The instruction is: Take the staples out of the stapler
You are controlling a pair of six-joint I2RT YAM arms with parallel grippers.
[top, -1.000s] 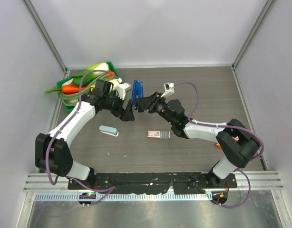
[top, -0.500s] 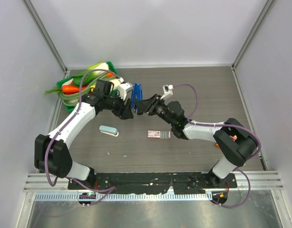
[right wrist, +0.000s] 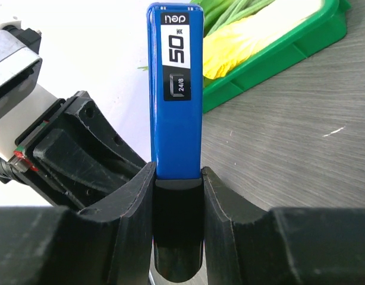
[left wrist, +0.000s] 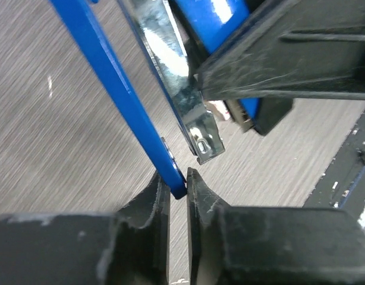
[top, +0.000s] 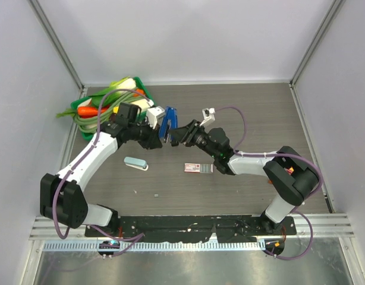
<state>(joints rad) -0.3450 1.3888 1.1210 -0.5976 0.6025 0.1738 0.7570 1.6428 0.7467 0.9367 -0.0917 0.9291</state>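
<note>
If staples spill, I judge they would scatter over the table low in the overhead frame, around the red-and-white box (top: pixel 198 168) and the small pale blue oblong piece (top: pixel 136 163) to its left, and be hard to gather. Above these, at centre, the stapler (top: pixel 168 122) is held between both arms. The left gripper (left wrist: pixel 178 184) is all but closed, pinching only the very tip of the thin blue arm. A small pull or twist could slip it free and let the stapler snap together. The right gripper (right wrist: pixel 178 172) is clamped on the black end of the body, which stands upright in its view. The stapler is deep blue, marked 50 and 24/8, and hinged open with its shiny metal channel bared. Whether staples sit in it I cannot tell. Beyond lies the green tray (right wrist: pixel 277 53) of vegetables.
</note>
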